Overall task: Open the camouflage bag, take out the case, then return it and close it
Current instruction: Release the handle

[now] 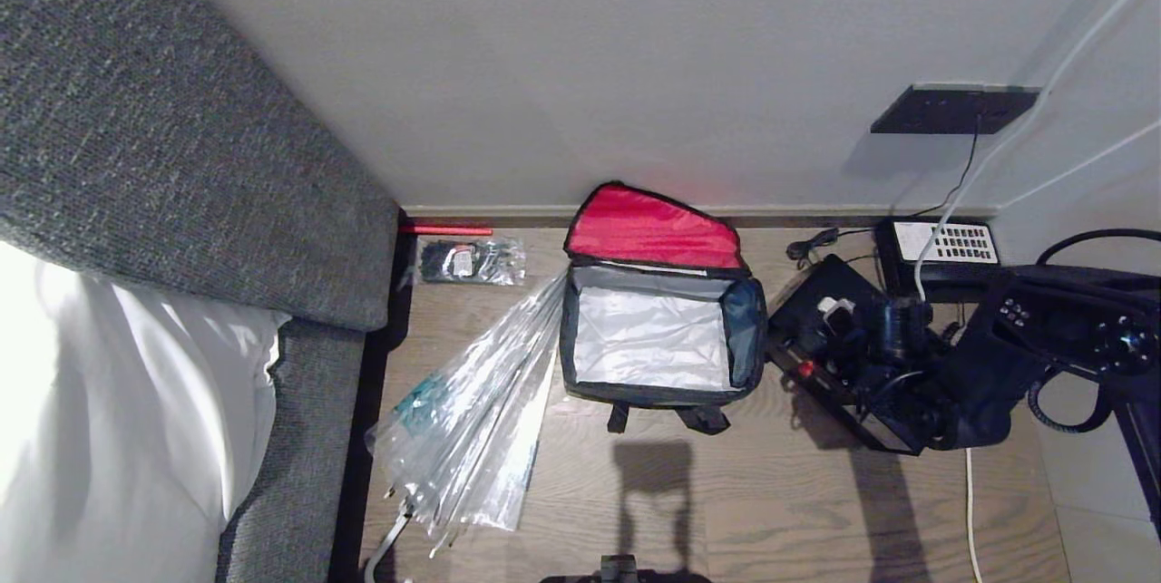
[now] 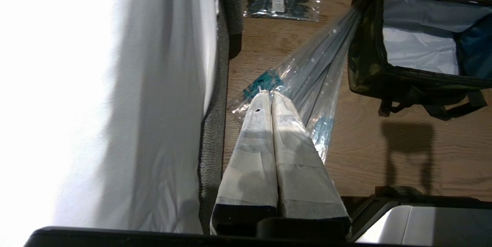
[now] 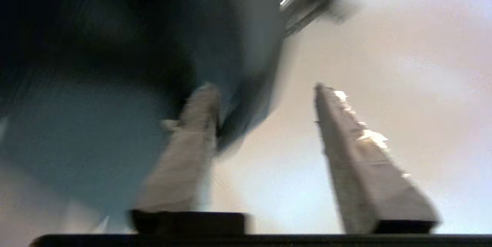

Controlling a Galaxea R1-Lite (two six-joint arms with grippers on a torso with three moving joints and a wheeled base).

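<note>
Open camouflage bag (image 1: 655, 329) without legible writing; left fingers (image 2: 265, 139) pressed together, right fingers (image 3: 357, 151) spread.

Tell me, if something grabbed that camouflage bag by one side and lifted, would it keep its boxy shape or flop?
Probably it would sag somewhat. The camouflage bag is soft fabric, and its red-lined lid already leans back against the wall. It looks empty, showing only pale lining, so likely light. Its walls stand up unaided, suggesting some padding.
</note>
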